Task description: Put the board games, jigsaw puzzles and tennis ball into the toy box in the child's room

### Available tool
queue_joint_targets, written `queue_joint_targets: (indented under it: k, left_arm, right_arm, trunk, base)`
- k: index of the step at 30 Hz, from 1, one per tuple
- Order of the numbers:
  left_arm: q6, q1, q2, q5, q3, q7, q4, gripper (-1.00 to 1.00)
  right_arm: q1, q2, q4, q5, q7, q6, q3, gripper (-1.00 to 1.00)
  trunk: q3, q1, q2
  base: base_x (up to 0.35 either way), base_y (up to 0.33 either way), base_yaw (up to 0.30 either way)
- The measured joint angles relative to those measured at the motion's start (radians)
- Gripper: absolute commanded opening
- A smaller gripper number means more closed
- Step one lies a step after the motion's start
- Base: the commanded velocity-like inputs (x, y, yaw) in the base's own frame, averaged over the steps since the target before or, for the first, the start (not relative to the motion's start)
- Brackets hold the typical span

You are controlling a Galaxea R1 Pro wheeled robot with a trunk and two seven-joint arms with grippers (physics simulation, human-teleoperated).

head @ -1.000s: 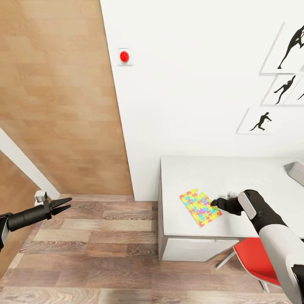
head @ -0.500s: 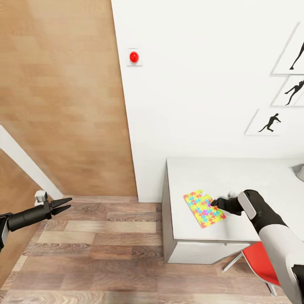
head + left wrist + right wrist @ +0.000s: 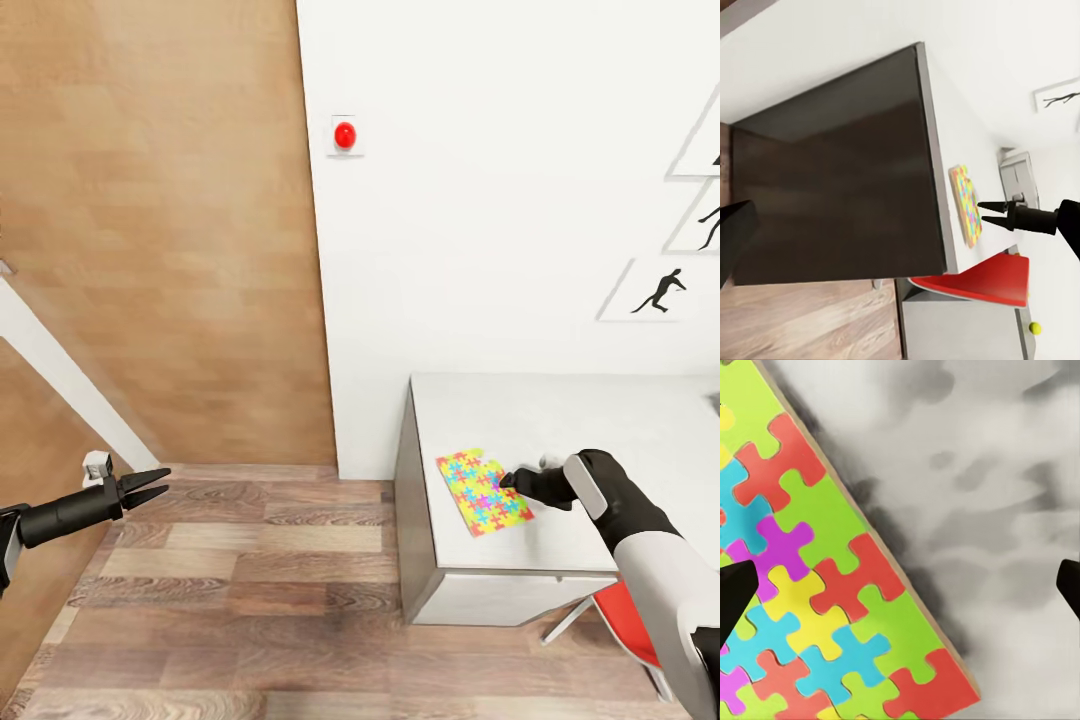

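A jigsaw puzzle (image 3: 483,491) in yellow, pink, blue and green lies flat on the white-grey table (image 3: 560,420), near its left end. My right gripper (image 3: 506,480) is low over the puzzle's right edge. In the right wrist view the puzzle (image 3: 817,585) lies below wide-apart fingertips (image 3: 733,592), so the gripper is open. The left wrist view shows this gripper (image 3: 984,213) beside the puzzle (image 3: 966,204), the light-grey toy box (image 3: 1017,176) beyond it, and a small yellow-green tennis ball (image 3: 1036,328). My left gripper (image 3: 158,483) hangs open over the floor, far left.
A red chair (image 3: 628,612) stands at the table's front, under my right arm. A white wall with a red button (image 3: 345,135) and framed pictures rises behind the table. A wood-panelled wall stands at left, with wood-plank floor (image 3: 250,600) below.
The whole view has shifted, so the table and wall sit further right in the picture. The puzzle has stayed at my right gripper and now lies closer to the table's left edge.
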Motion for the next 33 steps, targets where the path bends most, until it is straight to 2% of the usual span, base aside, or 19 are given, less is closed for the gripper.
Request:
queue_joint_targets:
  k: [33]
  left_arm:
    - [0.0, 0.0, -0.002, 0.0, -0.001, 0.0, 0.0, 1.0]
  right_arm:
    - [0.0, 0.0, 0.0, -0.001, 0.0, 0.0, 0.0, 1.0]
  trunk:
    - [0.0, 0.0, 0.0]
  base:
    - [0.0, 0.117, 0.0]
